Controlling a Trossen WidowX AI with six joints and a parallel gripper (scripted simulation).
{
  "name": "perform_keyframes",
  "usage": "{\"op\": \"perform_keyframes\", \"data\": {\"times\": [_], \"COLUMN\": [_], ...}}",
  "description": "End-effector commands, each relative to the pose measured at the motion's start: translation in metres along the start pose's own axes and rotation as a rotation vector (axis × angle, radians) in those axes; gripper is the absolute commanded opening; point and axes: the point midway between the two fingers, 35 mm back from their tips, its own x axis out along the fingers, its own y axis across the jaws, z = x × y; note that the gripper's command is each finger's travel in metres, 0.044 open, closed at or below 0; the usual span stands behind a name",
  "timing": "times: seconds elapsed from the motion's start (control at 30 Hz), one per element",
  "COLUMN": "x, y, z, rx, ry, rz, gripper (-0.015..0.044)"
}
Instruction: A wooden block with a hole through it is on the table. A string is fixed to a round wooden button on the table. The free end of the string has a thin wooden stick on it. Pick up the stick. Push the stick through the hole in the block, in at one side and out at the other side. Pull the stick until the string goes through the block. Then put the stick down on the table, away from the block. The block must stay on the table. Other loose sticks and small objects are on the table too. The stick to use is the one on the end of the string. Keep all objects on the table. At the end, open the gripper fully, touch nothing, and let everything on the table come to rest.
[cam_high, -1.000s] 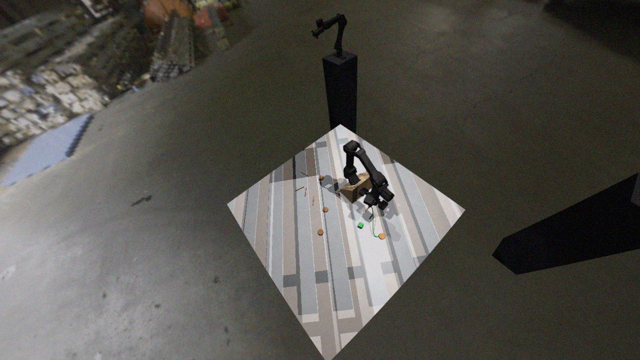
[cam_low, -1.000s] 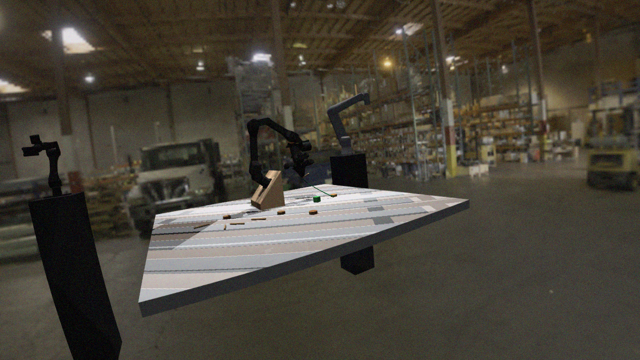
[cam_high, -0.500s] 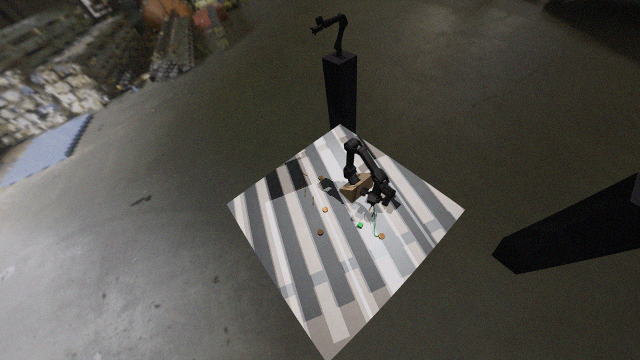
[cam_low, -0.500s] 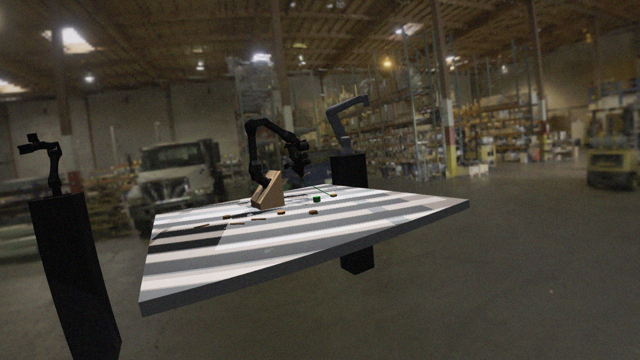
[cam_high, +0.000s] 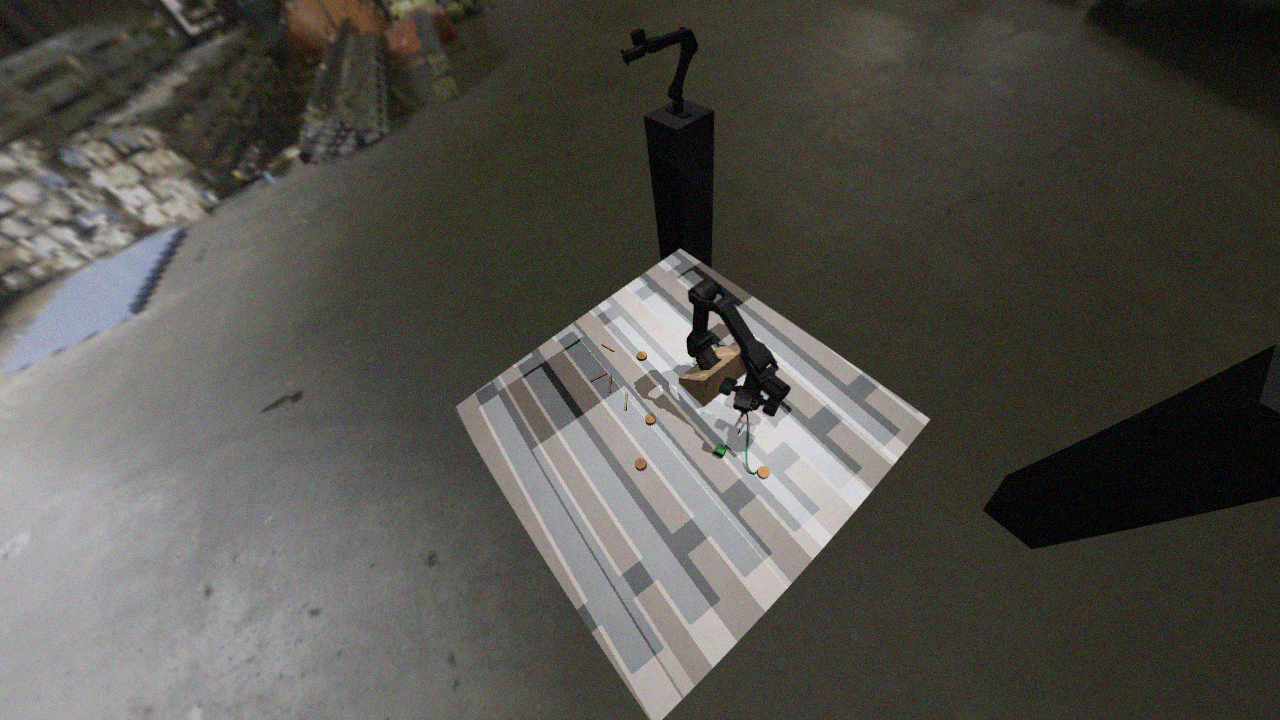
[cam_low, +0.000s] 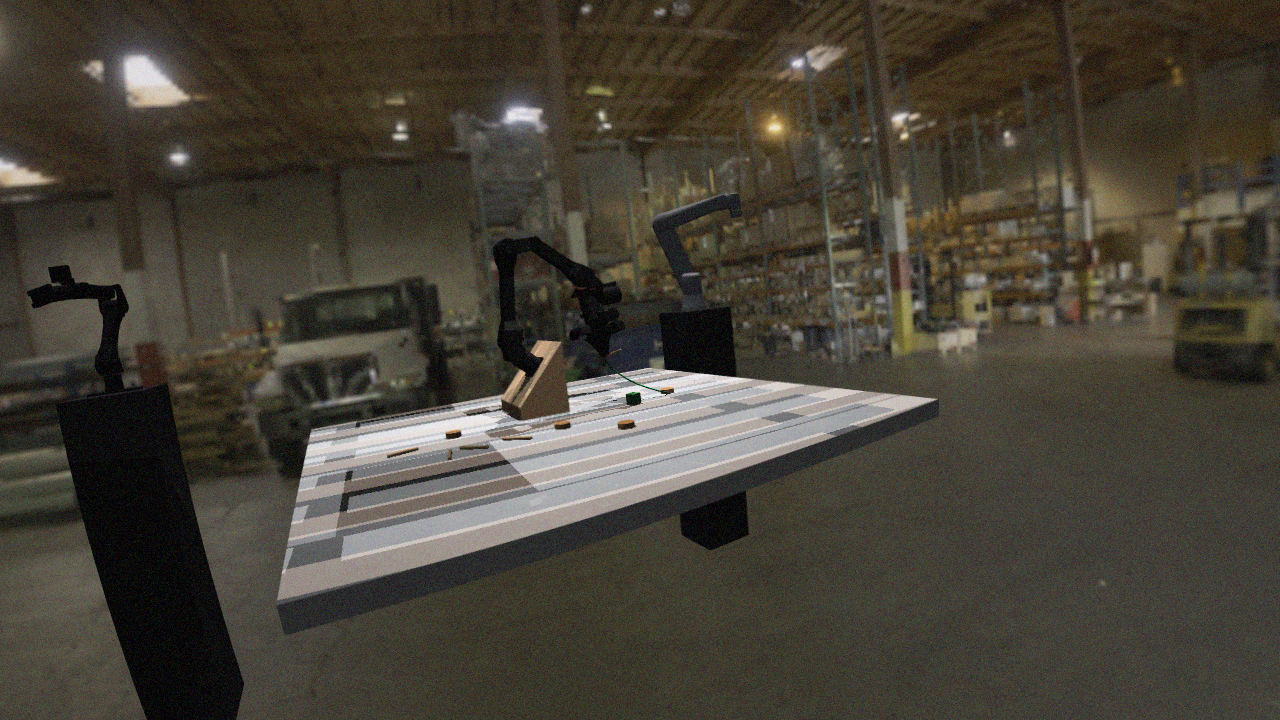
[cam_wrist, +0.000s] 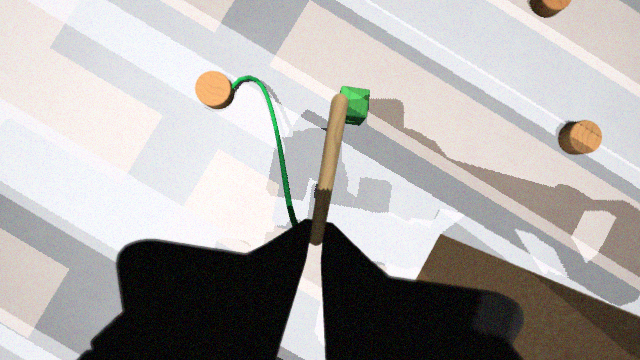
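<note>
My gripper (cam_low: 607, 353) (cam_wrist: 317, 228) is shut on the wooden stick (cam_wrist: 332, 150) and holds it above the table. The stick points away from the fingertips, and its far end overlaps the green cube in the wrist view. The green string (cam_high: 747, 447) (cam_low: 633, 380) (cam_wrist: 278, 135) runs from the fingertips down to its round button (cam_high: 762, 471) (cam_low: 666, 390) (cam_wrist: 213, 90) on the table. The wooden block (cam_high: 704, 386) (cam_low: 548, 394) (cam_wrist: 460, 262) stands on the table beside the gripper, at the lower right of the wrist view. I cannot make out its hole.
A green cube (cam_high: 719, 451) (cam_low: 633, 398) (cam_wrist: 357, 105) lies near the string. Three other buttons, two of them here (cam_high: 640, 463) (cam_low: 625, 424), and several loose sticks, none of them here (cam_high: 625, 402) (cam_low: 516, 437), lie on the table. Other arms stand on pedestals beyond the table.
</note>
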Motion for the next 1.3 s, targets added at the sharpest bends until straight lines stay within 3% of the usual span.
{"op": "perform_keyframes", "data": {"times": [0.0, 1.27], "x": [0.004, 0.051], "y": [0.003, 0.015], "z": [0.002, 0.010], "rx": [-0.005, -0.013], "ry": [0.021, 0.196], "rz": [0.005, 0.007], "gripper": [0.0000, 0.0000]}}
